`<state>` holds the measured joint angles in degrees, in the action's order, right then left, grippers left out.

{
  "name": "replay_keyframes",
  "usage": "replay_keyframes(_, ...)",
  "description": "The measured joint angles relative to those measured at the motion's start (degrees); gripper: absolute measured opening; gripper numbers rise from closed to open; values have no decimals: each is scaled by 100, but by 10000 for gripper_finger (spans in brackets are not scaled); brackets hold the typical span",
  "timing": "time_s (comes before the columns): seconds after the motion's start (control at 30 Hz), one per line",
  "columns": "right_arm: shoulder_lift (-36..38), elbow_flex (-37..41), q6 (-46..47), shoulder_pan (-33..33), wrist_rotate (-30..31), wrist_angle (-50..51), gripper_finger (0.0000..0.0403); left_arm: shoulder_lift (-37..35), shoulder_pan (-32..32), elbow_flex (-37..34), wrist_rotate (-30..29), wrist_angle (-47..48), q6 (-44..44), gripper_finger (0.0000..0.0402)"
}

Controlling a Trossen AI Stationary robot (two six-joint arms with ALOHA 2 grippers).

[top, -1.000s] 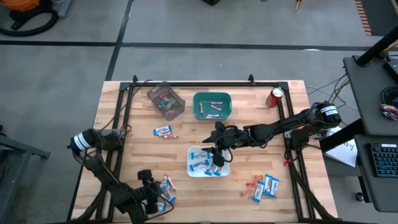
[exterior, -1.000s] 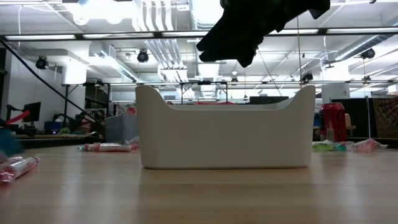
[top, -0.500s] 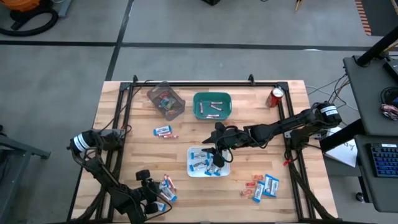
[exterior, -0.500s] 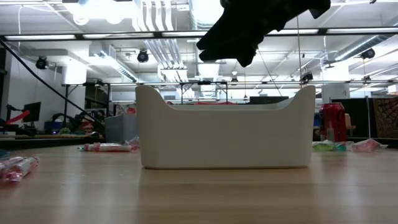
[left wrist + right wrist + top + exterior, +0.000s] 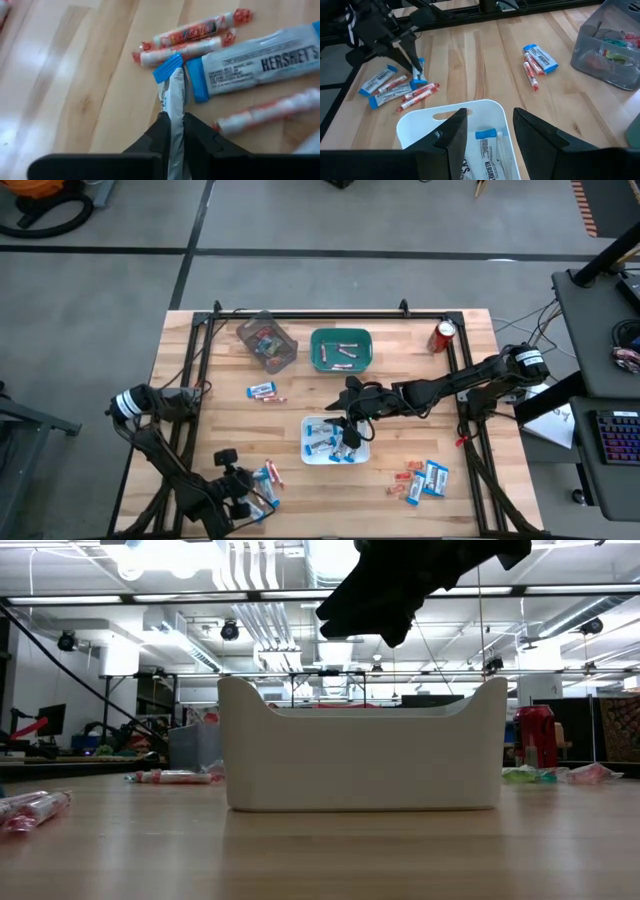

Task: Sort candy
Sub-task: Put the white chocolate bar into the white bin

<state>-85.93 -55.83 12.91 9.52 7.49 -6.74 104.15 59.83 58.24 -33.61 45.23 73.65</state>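
Observation:
Candy lies in a pile near the table's near left corner (image 5: 268, 480): blue-and-white packets and pinkish sticks (image 5: 195, 32). My left gripper (image 5: 252, 494) is down at this pile, shut on one blue-and-white packet (image 5: 172, 95). A Hershey's packet (image 5: 255, 62) lies beside it on the wood. My right gripper (image 5: 347, 432) hangs open above the white bin (image 5: 306, 442), which holds several packets. From the right wrist view, my left gripper (image 5: 412, 60) shows with the packet (image 5: 418, 75) below its fingers. My left gripper pinches the blue-and-white packet between its two fingers (image 5: 160, 132), the packet standing on edge between them. The fingers slant down from the table's near left side and lie along the packet. Its blue end (image 5: 167, 70) sticks out past the fingertips; whether that end rests on the table I cannot tell.
At the far side stand a green bin (image 5: 315, 350) with pink sticks and a clear bin (image 5: 267, 340) with small pieces. A red can (image 5: 443, 336) stands far right. More candy lies near right (image 5: 420, 480) and left of centre (image 5: 262, 390). Black frame rails run along both sides.
My left gripper has closed on a blue-and-white packet in the near left pile and edged up a little with it. In the low view a blue shape at the left edge has gone out of sight. My right arm has kept still.

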Motion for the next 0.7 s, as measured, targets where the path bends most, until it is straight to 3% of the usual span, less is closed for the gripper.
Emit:
replay_keyframes(0.13, 0, 0, -77, 0, 0, -6, 153, -422, 2, 0, -311, 145, -169, 16)
replay_keyframes(0.33, -3, 0, -521, 93, -13, -350, 153, -1220, -15, 0, -1250, 247, -679, 10)
replay_keyframes(0.53, -328, -7, -1651, 395, -22, -1423, 153, -1921, -230, 0, -2434, 224, -1315, 10)
replay_keyframes(0.7, -654, -104, -2252, 495, -38, -2296, 153, -2224, -592, 2, -2907, -15, -2184, 9)
